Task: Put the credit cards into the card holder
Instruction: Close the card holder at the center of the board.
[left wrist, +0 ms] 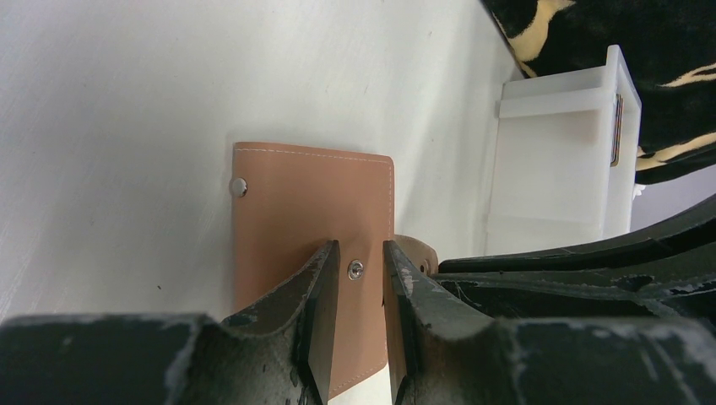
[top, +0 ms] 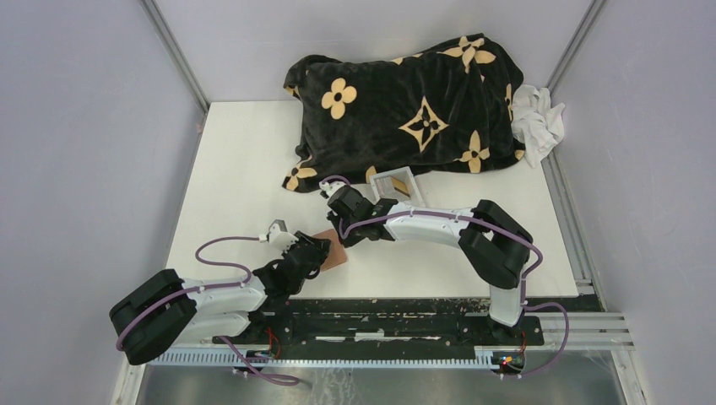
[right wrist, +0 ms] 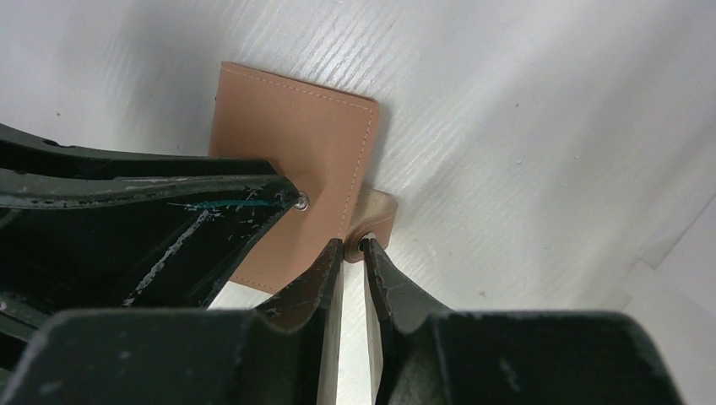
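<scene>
The card holder [top: 334, 252] is a tan leather wallet lying flat and closed on the white table [top: 236, 169]. My left gripper [left wrist: 361, 253] stands on it, jaws a little open, one finger on each side of the metal snap stud [left wrist: 355, 269]. My right gripper [right wrist: 353, 245] comes in from the right with its jaws narrowly open. The curled end of the closure tab [right wrist: 377, 213] sits at its fingertips. The credit cards [top: 391, 184] stand in a white tray [top: 405, 177] behind the right wrist. One card edge [left wrist: 616, 128] shows in the left wrist view.
A black blanket with tan flower prints [top: 405, 101] is heaped across the back of the table, just behind the tray. A crumpled white cloth [top: 537, 120] lies at its right end. Grey walls close in on both sides. The two grippers are nearly touching.
</scene>
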`<state>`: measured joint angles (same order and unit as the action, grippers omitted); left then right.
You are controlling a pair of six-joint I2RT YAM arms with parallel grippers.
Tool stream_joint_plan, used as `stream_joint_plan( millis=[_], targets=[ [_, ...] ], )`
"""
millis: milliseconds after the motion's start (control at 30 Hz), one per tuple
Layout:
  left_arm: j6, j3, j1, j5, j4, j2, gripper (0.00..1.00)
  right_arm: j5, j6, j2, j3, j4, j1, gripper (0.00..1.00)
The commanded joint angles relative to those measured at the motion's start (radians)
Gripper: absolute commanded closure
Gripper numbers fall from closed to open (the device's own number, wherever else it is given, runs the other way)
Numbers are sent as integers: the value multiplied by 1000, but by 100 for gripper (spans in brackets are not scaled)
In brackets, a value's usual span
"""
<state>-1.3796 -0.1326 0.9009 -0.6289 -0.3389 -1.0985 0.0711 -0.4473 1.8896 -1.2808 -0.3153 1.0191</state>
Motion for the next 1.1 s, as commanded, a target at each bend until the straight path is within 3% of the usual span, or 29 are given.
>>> stream_joint_plan(
  millis=[0, 133, 400, 1067],
  targets=[
    [-6, 22, 6, -15, 88, -9, 66, 12, 3, 11, -52, 0, -2, 81],
    [-5, 22, 6, -15, 87, -9, 66, 17, 8, 8, -57, -6, -2, 80],
    [-5, 18, 7, -15, 87, -14, 66, 35, 15, 0, -61, -16, -2, 69],
    [-9, 17, 8, -11, 86, -23, 66, 24, 13, -11, -66, -12, -2, 76]
  ],
)
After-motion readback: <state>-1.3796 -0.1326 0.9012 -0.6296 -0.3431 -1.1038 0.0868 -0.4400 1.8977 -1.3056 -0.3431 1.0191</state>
